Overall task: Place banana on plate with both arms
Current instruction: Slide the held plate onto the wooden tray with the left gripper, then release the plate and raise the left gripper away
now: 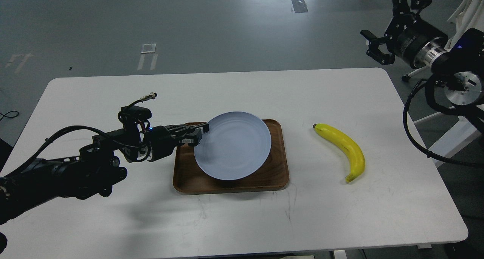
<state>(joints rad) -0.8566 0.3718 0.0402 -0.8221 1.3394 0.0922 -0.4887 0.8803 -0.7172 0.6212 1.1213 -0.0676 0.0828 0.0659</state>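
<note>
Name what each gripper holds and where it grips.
Left gripper grips the plate at its left rim, above the tray. Right gripper is open, holding nothing.

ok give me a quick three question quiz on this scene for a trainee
1. True or false: the banana lies on the plate.
2. Which end effector is at the plate's rim? A left B right
3. The plate sits over a brown wooden ____.

Key: 1 false, it lies on the table, right of the tray. 2 A. 3 tray.
</note>
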